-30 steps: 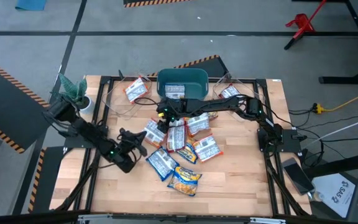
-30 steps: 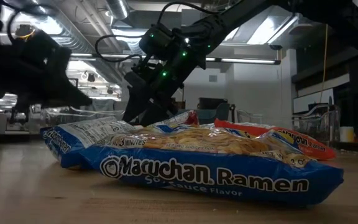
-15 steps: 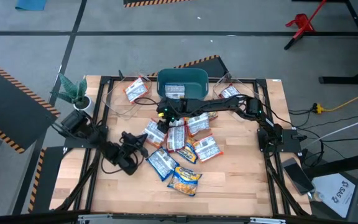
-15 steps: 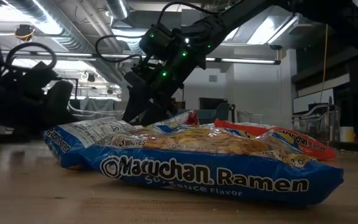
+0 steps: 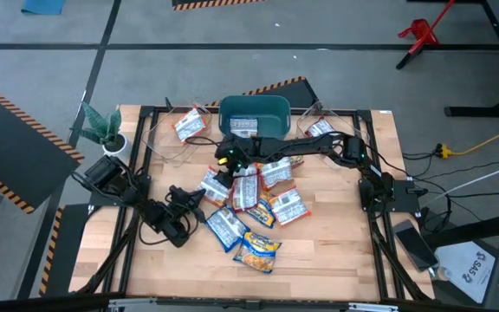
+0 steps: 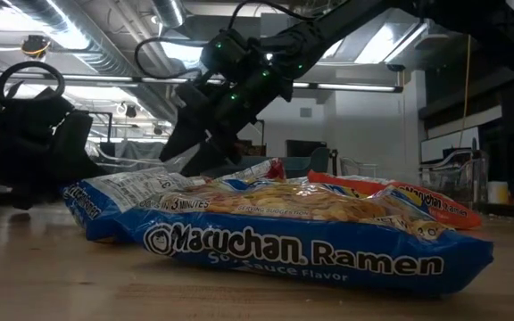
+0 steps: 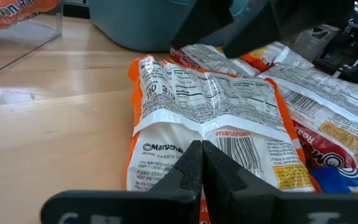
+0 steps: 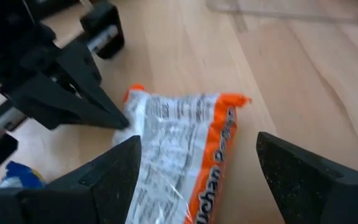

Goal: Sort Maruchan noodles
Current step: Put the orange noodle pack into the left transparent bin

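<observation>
Several Maruchan packets lie flat in a pile at the table's middle. An orange-white packet lies label-down at the pile's left, only part of its length in my left wrist view. My left gripper is shut and low over the table, just left of that packet and pointing at it. My right gripper is open and hovers above the same packet. Its two fingers stand wide apart, clear of the packet. My left gripper comes in level from the table's left. Its shut fingertips reach the left end edge of the orange-white packet, which lies flat on the table. Whether the tips touch that edge I cannot tell.
A teal bin with one packet in it stands at the far edge. Clear containers flank it on the left and right, each holding a packet. A potted plant stands far left. Blue and yellow packets lie nearer.
My left gripper has come down to table height. My right gripper has risen a little and shifted slightly toward the table's left. The packets have stayed where they were.
</observation>
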Action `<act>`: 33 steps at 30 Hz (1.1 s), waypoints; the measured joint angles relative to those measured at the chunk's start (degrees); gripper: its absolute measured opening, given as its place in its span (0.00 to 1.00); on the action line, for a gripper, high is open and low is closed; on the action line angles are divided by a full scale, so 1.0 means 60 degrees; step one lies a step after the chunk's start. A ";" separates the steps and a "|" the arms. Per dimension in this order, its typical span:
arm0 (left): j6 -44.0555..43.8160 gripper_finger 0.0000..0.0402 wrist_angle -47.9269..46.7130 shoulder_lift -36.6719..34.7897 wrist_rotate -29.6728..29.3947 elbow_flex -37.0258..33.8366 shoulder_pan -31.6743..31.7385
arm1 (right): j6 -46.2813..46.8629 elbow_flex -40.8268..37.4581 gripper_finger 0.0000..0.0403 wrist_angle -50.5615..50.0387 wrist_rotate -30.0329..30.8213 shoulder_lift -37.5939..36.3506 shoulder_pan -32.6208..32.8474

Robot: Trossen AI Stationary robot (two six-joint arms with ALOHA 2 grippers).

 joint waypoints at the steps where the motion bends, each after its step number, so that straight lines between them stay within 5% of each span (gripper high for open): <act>1: 0.0001 0.00 -0.0001 0.0000 0.0027 0.0000 -0.0009 | -0.0062 -0.0003 0.75 0.0095 -0.0008 0.0000 -0.0013; 22: 0.0128 0.00 -0.0175 0.0494 0.0111 0.0176 -0.0338 | -0.0786 -0.0003 0.75 0.0131 -0.0352 0.0570 -0.0239; 33: 0.0230 0.00 -0.0268 0.0776 -0.0037 0.0463 -0.0240 | -0.0215 -0.0003 0.75 0.0093 -0.2485 0.0765 -0.0384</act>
